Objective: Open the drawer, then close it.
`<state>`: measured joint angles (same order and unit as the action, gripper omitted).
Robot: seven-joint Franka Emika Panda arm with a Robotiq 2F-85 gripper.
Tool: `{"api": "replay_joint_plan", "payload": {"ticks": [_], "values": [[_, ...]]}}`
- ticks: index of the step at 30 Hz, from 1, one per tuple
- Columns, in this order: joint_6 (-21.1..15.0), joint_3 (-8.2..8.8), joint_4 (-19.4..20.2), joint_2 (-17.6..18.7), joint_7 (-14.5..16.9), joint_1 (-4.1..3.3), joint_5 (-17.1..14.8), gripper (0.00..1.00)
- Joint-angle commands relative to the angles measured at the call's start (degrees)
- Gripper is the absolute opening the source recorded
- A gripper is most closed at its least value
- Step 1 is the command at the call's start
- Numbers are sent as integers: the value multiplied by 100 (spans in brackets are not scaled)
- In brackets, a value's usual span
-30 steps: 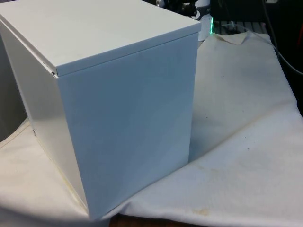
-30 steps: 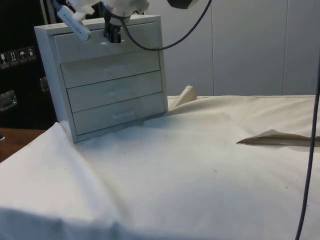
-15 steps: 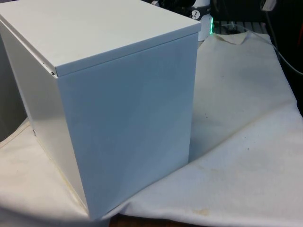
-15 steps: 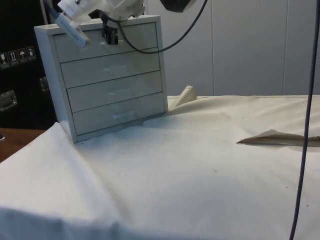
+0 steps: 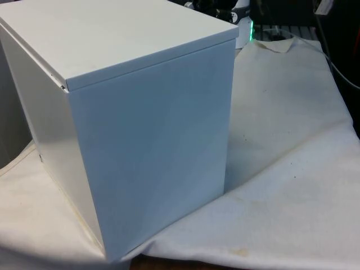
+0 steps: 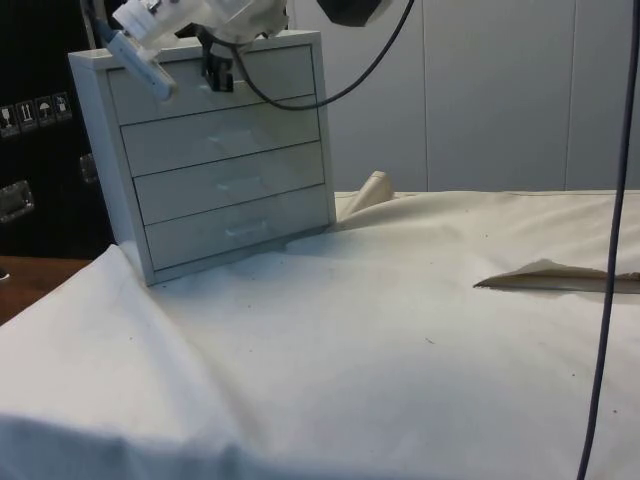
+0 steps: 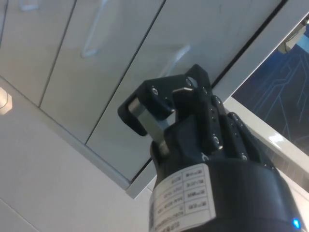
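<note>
Since a second ago the gripper [image 6: 215, 77] has barely moved and sits against the top drawer [image 6: 270, 72], close under the chest's upper edge. It is closed: in the wrist view the gripper [image 7: 169, 96] is a dark block pressed near the pale drawer fronts.

One chest of drawers [image 6: 225, 180] stands on the white cloth [image 6: 400, 330], smooth, boxy and off-white. It has four drawers, stacked, all flush with the frame, each with one small pale handle that is hard to make out. In the front view the chest [image 5: 152, 140] turns a plain panel to the camera and hides the drawers. The cloth is creased and lightly stained.
</note>
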<state>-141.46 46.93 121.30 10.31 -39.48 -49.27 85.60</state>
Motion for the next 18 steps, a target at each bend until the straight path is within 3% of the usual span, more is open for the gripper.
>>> {"api": "replay_joint_plan", "payload": {"ticks": [1,4,5,6,9,13,14,18], "values": [[120,-23,74,-103,-46,-74,63,0],[292,-115,178,-246,-86,-115,103,0],[223,-120,103,-138,-46,-63,11,0],[338,-143,206,-286,-92,-120,115,0],[504,-241,315,-453,-97,-149,143,0],[676,-350,435,-625,-92,-160,172,0],[647,-355,407,-573,-46,-132,69,0],[877,-498,590,-837,-86,-166,212,0]]}}
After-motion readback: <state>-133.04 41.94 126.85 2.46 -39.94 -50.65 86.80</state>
